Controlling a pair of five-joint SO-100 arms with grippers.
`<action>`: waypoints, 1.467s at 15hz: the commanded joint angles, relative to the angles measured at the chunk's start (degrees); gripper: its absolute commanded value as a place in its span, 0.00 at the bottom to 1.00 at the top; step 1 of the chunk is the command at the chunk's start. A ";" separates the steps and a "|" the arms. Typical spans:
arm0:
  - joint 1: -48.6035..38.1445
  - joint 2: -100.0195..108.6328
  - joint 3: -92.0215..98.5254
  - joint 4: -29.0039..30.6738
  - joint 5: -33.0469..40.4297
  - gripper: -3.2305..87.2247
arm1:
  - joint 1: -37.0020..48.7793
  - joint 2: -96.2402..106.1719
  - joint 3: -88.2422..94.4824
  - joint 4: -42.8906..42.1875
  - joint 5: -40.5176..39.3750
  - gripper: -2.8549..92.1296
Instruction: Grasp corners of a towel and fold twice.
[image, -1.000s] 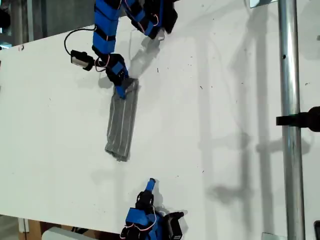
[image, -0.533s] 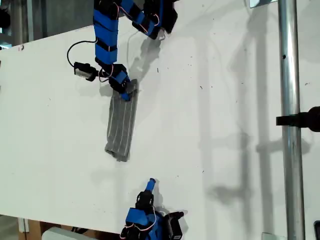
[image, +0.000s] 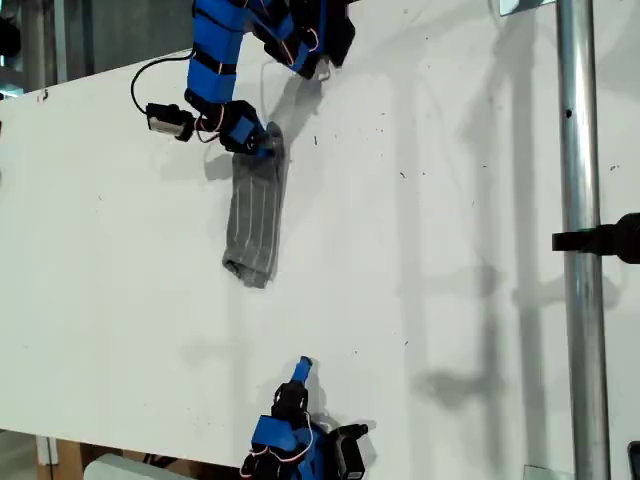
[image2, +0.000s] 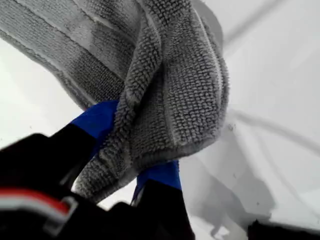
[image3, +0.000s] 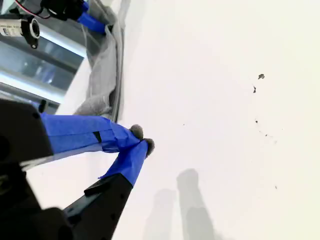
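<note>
**Towel folded to a strip, one end held by my first gripper; second gripper idle**

The towel (image: 256, 222) lies on the white table (image: 450, 250) as a narrow grey strip, evidently already folded along its length. It runs from near the exterior view's top down toward the middle, left of centre. Its upper end is pinched and lifted slightly; its lower end (image: 248, 270) rests bunched on the table.

My first gripper (image: 262, 146) is closed on that upper end. The first wrist view shows looped grey cloth draped over and clamped between the blue-taped jaws (image2: 127, 165). Whether both corners of that end are caught cannot be told; the cloth is folded over itself at the jaws.

My second gripper (image3: 140, 142) hangs near the exterior view's bottom edge (image: 300, 372), well apart from the towel. Its taped tips meet with nothing between them.

Judgement: the second fold is in hand. The held end should be carried over toward the lower end, laid flat with edges matched, then released. The risk is a skewed or bunched fold, since the strip is not quite straight and the lower end is rumpled.

Containers: none in view. A metal pole (image: 580, 240) stands at the exterior view's right, clear of the work.
</note>
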 joint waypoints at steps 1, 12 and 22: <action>0.44 0.35 -0.09 0.09 0.09 0.00 | -5.45 19.07 -0.09 16.00 5.01 0.03; 1.14 0.35 0.09 0.09 0.26 0.00 | -14.06 -15.21 -19.51 -13.89 8.17 0.04; 1.32 0.35 0.88 0.09 -0.18 0.01 | -5.98 -2.11 -28.56 -10.20 0.44 0.13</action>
